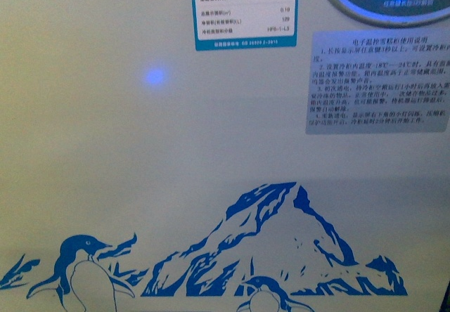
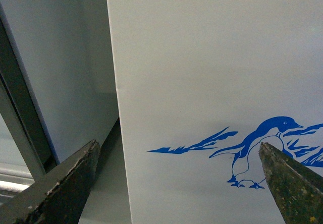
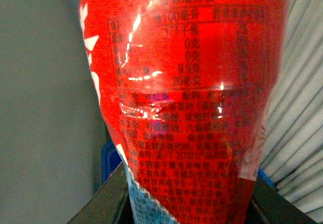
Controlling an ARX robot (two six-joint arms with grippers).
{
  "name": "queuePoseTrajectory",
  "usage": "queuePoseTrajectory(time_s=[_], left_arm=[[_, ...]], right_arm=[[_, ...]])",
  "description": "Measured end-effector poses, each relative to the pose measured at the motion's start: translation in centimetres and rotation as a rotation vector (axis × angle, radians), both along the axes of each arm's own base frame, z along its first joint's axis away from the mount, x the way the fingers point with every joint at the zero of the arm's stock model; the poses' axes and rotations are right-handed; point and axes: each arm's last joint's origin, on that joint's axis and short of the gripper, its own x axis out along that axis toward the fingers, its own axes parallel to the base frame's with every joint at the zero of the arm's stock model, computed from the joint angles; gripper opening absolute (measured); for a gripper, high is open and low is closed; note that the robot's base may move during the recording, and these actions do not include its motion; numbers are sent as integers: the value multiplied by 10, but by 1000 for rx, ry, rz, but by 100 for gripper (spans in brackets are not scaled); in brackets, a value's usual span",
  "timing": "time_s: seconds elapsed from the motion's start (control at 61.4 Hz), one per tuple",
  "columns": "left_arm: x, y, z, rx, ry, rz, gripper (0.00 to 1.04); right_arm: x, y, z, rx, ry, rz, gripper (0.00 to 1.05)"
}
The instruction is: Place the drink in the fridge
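Note:
The fridge [image 1: 140, 150] fills the front view as a white wall with a blue penguin-and-mountain picture, printed stickers and a blue light spot. Neither arm shows in the front view. In the left wrist view my left gripper [image 2: 184, 183] is open and empty, its dark fingers [image 2: 65, 188] spread in front of the fridge's white side [image 2: 202, 72] near a blue penguin print. In the right wrist view my right gripper [image 3: 189, 204] is shut on the drink [image 3: 186, 93]. Its red label fills the picture; cap and liquid are out of view.
In the left wrist view a grey cabinet side with a dark frame [image 2: 30, 108] stands beside the fridge, with a narrow gap between them. In the right wrist view a grey wall [image 3: 45, 98], a blue object [image 3: 108, 163] and pale ribbed slats [image 3: 300, 108] lie behind the drink.

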Motion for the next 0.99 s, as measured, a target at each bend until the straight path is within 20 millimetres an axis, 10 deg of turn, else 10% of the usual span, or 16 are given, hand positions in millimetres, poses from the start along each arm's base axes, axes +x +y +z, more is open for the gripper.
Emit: queuePoseTrajectory(time_s=[0.505,0.993], left_arm=[[0,0,0,0,0,0,97],[0,0,0,0,0,0,97]], right_arm=[[-98,51,40,-89,-241,-74,38],[-96,71,-7,-121,-224,-74,38]])
